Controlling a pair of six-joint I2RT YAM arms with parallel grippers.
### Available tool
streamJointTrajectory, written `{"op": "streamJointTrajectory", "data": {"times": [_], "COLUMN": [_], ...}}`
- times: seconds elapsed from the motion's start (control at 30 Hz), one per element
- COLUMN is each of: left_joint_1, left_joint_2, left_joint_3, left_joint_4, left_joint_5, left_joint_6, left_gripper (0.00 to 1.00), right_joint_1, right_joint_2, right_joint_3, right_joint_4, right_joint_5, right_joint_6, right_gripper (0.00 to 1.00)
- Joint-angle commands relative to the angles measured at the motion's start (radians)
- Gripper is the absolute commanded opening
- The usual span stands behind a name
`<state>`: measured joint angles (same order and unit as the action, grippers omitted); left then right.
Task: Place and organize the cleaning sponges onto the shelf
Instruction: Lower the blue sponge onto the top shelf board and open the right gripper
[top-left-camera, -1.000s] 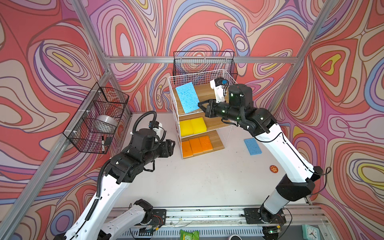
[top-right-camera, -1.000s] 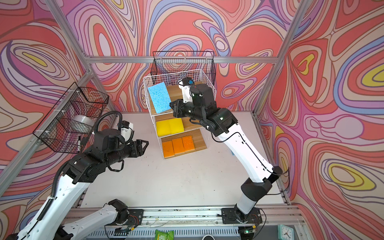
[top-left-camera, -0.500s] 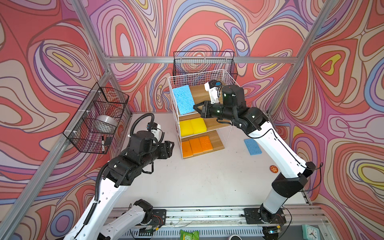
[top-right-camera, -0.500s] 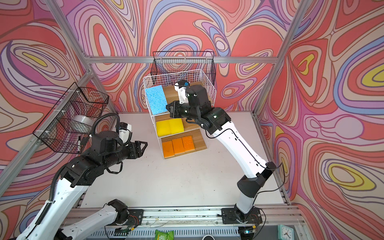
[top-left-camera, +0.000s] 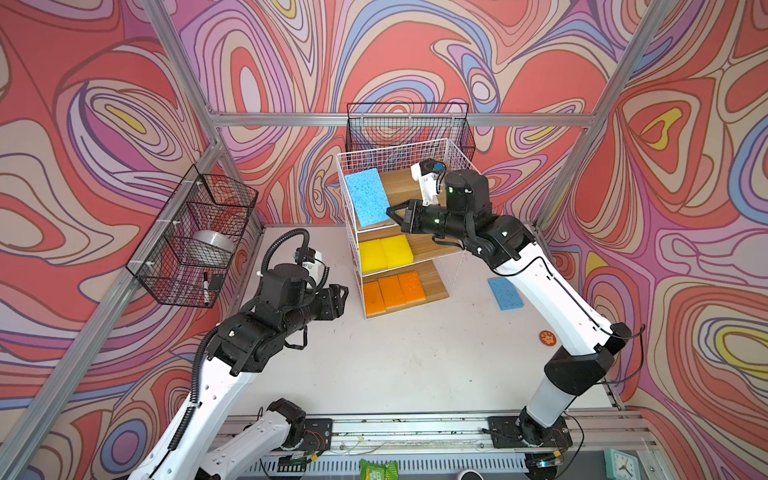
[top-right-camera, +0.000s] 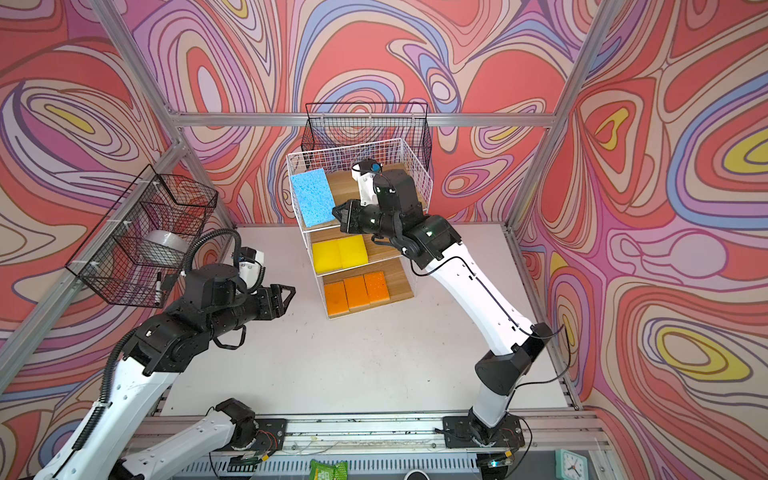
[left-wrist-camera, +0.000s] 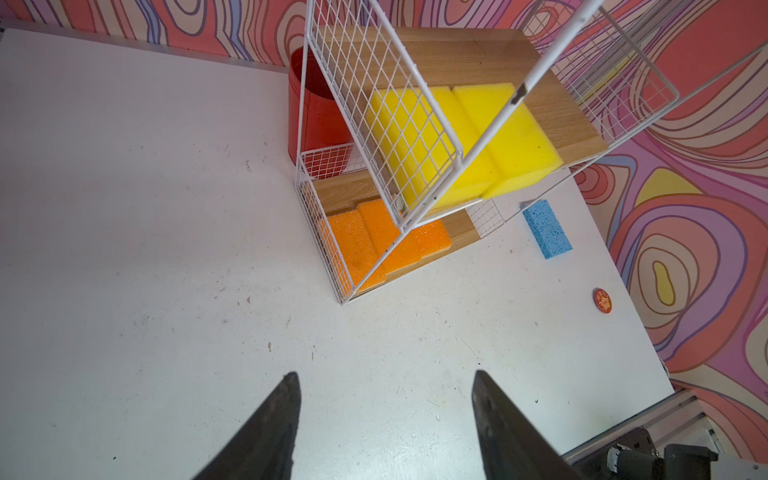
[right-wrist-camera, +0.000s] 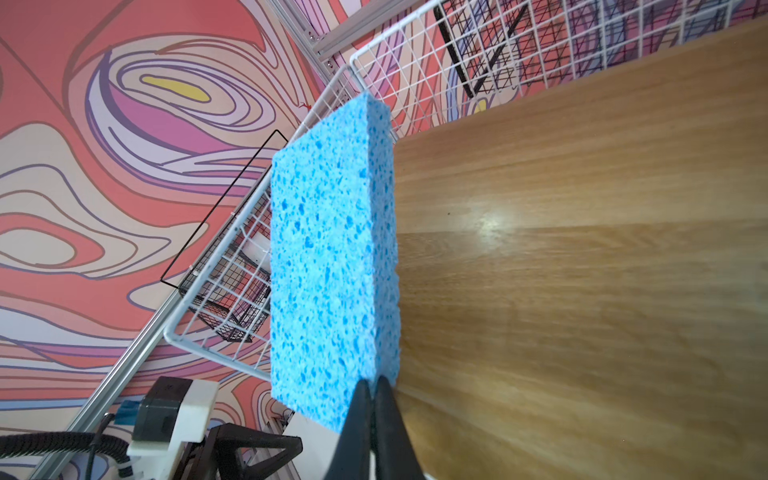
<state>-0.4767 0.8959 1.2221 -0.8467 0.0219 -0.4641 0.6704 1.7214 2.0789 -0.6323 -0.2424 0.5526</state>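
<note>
Above the counter (top-left-camera: 395, 353), a blue sponge (top-left-camera: 365, 201) is leant against the top wire side of the shelf (top-left-camera: 399, 158), touched by the closed, empty right hand (top-left-camera: 390, 211); pushed harder, it could be tipped out. Nothing is held by the left hand (top-left-camera: 343, 293), jaws apart.

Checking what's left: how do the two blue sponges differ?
The shelved blue sponge sits on the top tier of the shelf, apparently tilted against its wire side; the loose blue sponge lies flat on the table. The right gripper, shut, is at the shelved one's edge; nothing touches the loose one. Both are thin, speckled blue.
</note>
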Motion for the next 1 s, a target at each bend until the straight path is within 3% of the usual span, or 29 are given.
{"op": "streamJointTrajectory", "data": {"times": [0.0,0.87,0.97], "left_joint_1": [0.007,0.007,0.007], "left_joint_2": [-0.013,-0.031,-0.031], "left_joint_3": [-0.007,-0.009,-0.008], "left_joint_4": [0.004,-0.013,-0.013], "left_joint_5": [0.010,0.004,0.005], "left_joint_6": [0.006,0.008,0.008], "left_gripper": [0.66,0.67,0.67], "right_joint_1": [-0.012,-0.014,-0.014], "right_joint_2": [-0.039,0.023,0.025], "right_joint_3": [-0.034,0.022,0.026], "right_joint_4": [0.059,0.083,0.081], "right_joint_5": [0.014,-0.087,-0.087], "right_joint_6": [0.030,0.045,0.046], "right_gripper": [0.00,0.00,0.06]}}
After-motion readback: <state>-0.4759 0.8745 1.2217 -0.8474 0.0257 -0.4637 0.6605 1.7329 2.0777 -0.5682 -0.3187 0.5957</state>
